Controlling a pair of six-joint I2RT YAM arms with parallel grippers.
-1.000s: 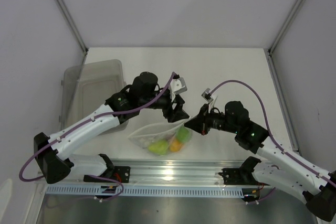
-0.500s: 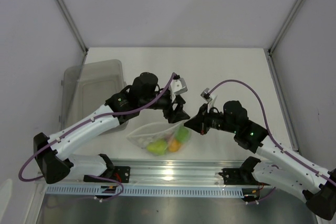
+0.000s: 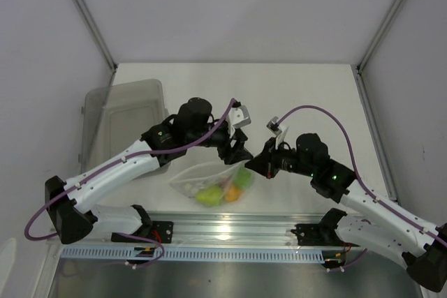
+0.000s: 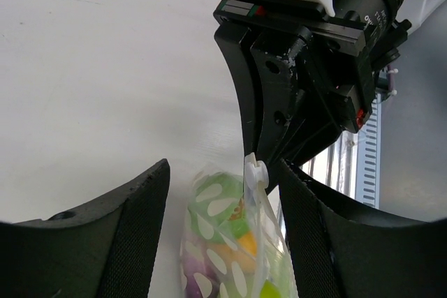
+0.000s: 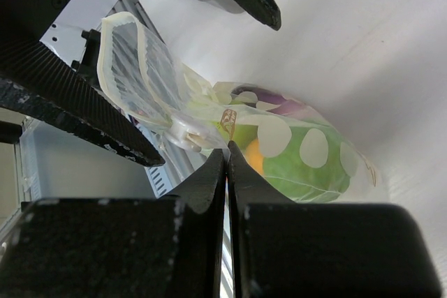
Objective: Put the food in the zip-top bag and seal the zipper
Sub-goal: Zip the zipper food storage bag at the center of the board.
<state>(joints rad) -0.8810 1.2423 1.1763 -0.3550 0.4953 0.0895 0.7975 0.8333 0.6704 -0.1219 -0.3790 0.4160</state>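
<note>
The zip-top bag (image 3: 202, 178), clear with white spots, lies near the table's front edge with the food inside. A green fruit (image 3: 207, 195), an orange fruit (image 3: 232, 193) and another green piece (image 3: 243, 178) show through it. The purple eggplant (image 5: 279, 106) shows in the right wrist view. My right gripper (image 3: 255, 166) is shut on the bag's mouth corner (image 5: 227, 150), just beside the white slider (image 5: 183, 132) of the zipper. My left gripper (image 3: 237, 153) is open, and its fingers (image 4: 133, 228) straddle that same end of the bag, with the slider (image 4: 255, 172) between them.
A rigid translucent grey bin (image 3: 122, 113) stands at the left, behind the left arm. A metal rail (image 3: 230, 232) runs along the near edge, just in front of the bag. White walls enclose the table's back and sides.
Almost nothing. My left gripper has shifted very slightly by the bag's mouth. My right gripper keeps its hold and the bag stays put.
</note>
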